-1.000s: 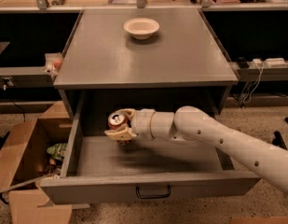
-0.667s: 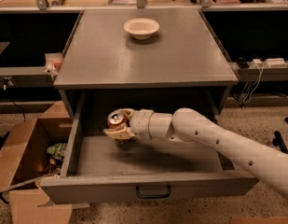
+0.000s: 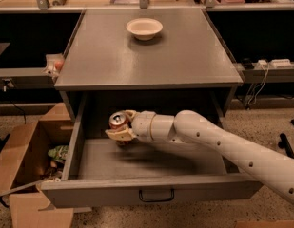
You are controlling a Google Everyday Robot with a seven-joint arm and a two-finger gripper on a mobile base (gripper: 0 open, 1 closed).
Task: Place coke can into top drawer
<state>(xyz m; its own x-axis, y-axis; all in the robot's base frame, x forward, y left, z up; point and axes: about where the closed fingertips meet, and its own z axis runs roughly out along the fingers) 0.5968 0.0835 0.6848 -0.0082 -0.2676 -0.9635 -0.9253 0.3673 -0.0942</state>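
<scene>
Drawer (image 3: 151, 194) is pulled out. Arm (image 3: 222, 144) reaches in from the right. Step in hand looks like releasing: the can (image 3: 117, 120) sits inside the drawer, left-rear, low over the floor; can't tell if it touches. Next move: finish opening the gripper, then back out clear of the drawer front. Gripper (image 3: 121, 126) is opening around the can, fingers loosening on its sides.

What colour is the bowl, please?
The bowl is white, camera view; gripper releases can in drawer.
</scene>
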